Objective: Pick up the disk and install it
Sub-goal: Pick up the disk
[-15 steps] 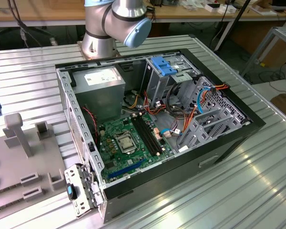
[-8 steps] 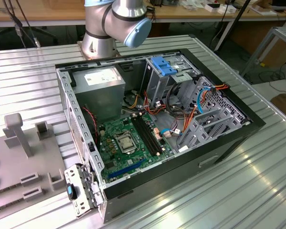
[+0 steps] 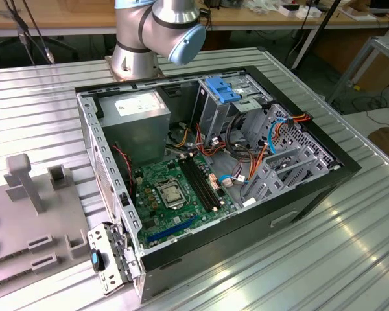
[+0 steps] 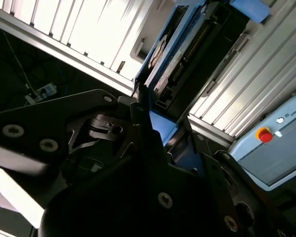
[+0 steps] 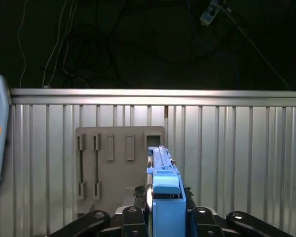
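In both wrist views my gripper [image 5: 166,218] is shut on the disk [image 5: 164,185], black fingers [image 5: 132,217] pressing on either side of its blue plastic carrier. In the first wrist view the disk stands edge-on, seen against the ribbed metal table beside the grey holder plate [image 5: 113,168]. In the second wrist view the disk [image 4: 180,54] juts out from the gripper [image 4: 160,131], showing its blue frame, a metal side and a connector edge. The exterior view has the arm's base [image 3: 149,35] behind the open computer case [image 3: 298,188].
Inside the case sit a grey power-supply box [image 3: 139,113], a blue-tabbed drive cage [image 3: 223,91], a green motherboard [image 3: 175,191] and loose cables. A grey fixture plate [image 3: 26,220] lies at the exterior view's left. A pendant with a red button [image 4: 265,134] lies on the table.
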Motion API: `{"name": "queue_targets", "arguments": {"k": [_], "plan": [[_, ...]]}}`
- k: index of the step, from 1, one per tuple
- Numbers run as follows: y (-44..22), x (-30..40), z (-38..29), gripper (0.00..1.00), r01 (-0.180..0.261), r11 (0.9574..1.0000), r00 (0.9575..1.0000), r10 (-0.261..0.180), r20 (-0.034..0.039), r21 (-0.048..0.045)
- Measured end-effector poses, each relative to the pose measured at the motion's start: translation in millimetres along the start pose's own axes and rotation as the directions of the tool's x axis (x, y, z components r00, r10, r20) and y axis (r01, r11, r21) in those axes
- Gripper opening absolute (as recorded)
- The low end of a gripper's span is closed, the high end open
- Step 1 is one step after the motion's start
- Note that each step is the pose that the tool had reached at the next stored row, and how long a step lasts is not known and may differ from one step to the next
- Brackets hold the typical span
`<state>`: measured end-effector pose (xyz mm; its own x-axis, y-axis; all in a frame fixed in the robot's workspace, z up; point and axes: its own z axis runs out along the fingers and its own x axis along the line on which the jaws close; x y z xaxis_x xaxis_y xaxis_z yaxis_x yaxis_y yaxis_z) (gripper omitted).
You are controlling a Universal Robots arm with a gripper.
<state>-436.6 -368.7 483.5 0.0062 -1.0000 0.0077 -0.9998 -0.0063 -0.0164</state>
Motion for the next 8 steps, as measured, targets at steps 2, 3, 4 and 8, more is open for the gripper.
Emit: {"name": "queue_targets", "arguments": {"k": [2,3,4,8], "plan": [[-0.1,0.1,-3.3,0.37,0.000,1.0000,1.0000,0.000,-0.0002,0.0018],[0.1,0.1,-3.9,0.37,0.000,1.0000,1.0000,0.000,-0.0001,0.0080],[0.2,0.0,-4.3,0.37,0.000,0.9999,1.0000,0.000,-0.0001,0.0122],[0.0,0.1,-13.5,0.37,0.000,0.9997,1.0000,0.000,-0.0002,0.0262]]}}
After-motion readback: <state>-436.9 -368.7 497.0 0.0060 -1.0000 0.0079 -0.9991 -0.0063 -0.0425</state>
